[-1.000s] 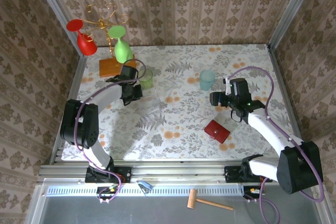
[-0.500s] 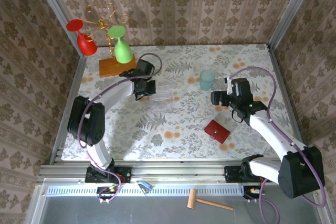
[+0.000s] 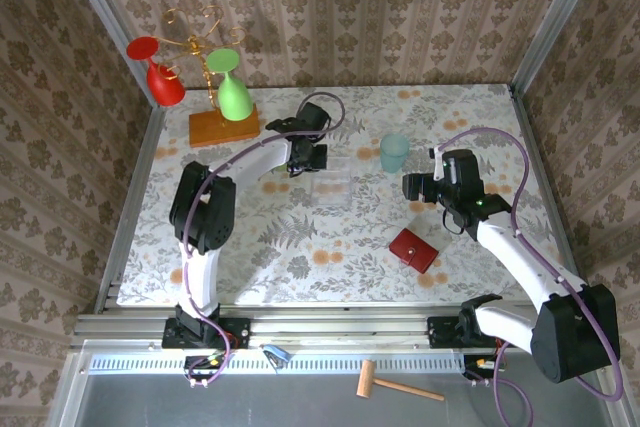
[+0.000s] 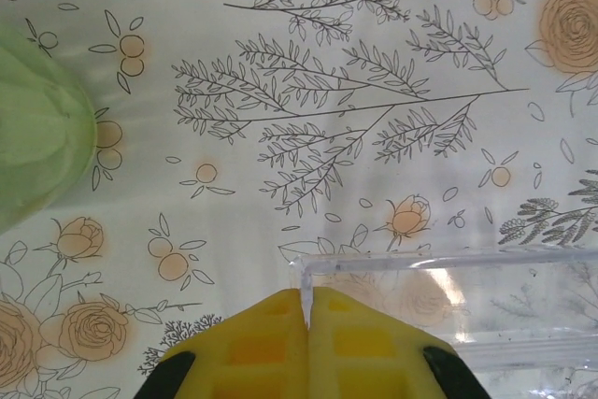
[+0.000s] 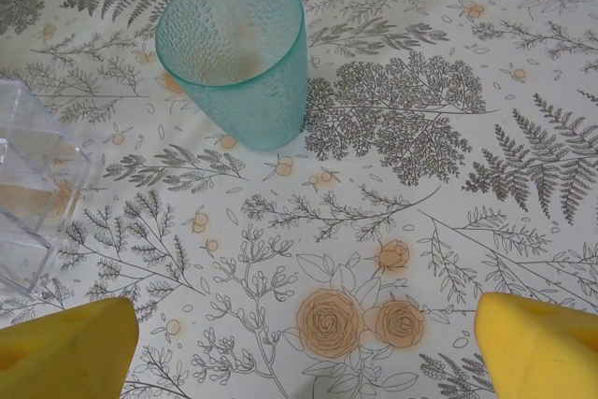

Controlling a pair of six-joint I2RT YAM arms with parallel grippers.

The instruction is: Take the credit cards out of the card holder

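Pinching clear box (image 4: 439, 260) rim, left hand (image 4: 307, 304) shut

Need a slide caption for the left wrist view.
Left gripper pinching the clear plastic box by its rim, green cup at left.

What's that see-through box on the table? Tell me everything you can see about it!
The clear plastic box is small, see-through and rectangular, with thin walls and an open top. It seems empty. It sits upright on the flowery table, near the middle, left of the teal cup. The left gripper pinches the top edge of one wall, near a corner, between its yellow fingers.
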